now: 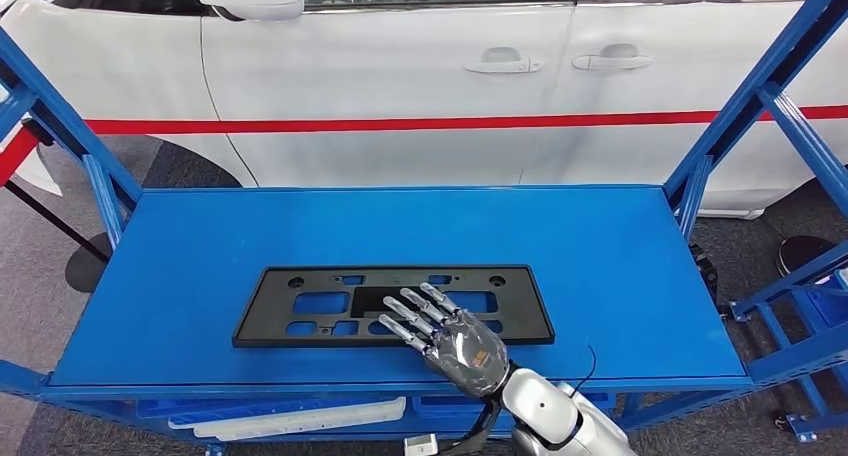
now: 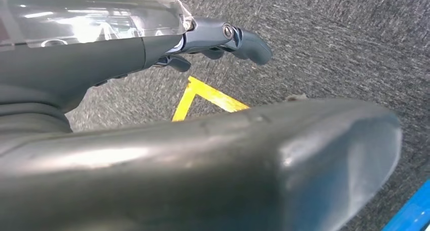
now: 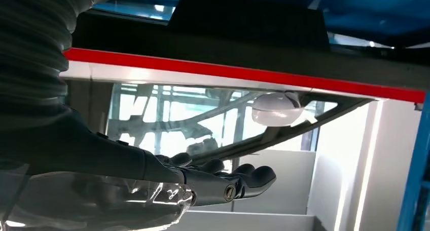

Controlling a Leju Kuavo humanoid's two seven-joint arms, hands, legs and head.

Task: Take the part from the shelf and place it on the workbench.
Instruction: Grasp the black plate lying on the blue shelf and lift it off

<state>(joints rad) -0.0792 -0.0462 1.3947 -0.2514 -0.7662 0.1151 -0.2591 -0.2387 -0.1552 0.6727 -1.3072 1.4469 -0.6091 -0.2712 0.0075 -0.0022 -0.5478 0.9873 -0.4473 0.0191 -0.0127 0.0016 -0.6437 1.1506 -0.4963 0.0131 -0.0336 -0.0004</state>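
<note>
A white car (image 1: 420, 76) with a red stripe is filling the top of the head view, its two door handles sitting at the upper right and a mirror at the upper left. Below it, a blue shelf (image 1: 600, 266) is spreading across the middle of the frame, with blue frame posts (image 1: 770, 106) rising at the left and right edges. Grey carpet (image 1: 40, 276) is showing at the lower left and right corners.

The black plate (image 1: 300, 311), a flat rectangular part with cut-out holes, is lying flat on the shelf in the lower centre of the frame, near the front edge.

The right hand (image 1: 450, 338) is coming in from the bottom centre, its fingers (image 1: 405, 311) spread apart and stretched out over the right half of the plate, holding nothing; whether the fingertips are touching the plate cannot be told.

In the left wrist view the left hand (image 2: 213, 38) is hanging over grey carpet with a yellow line (image 2: 203, 97) at the centre of the frame, its fingers stretched out and gripping nothing.
</note>
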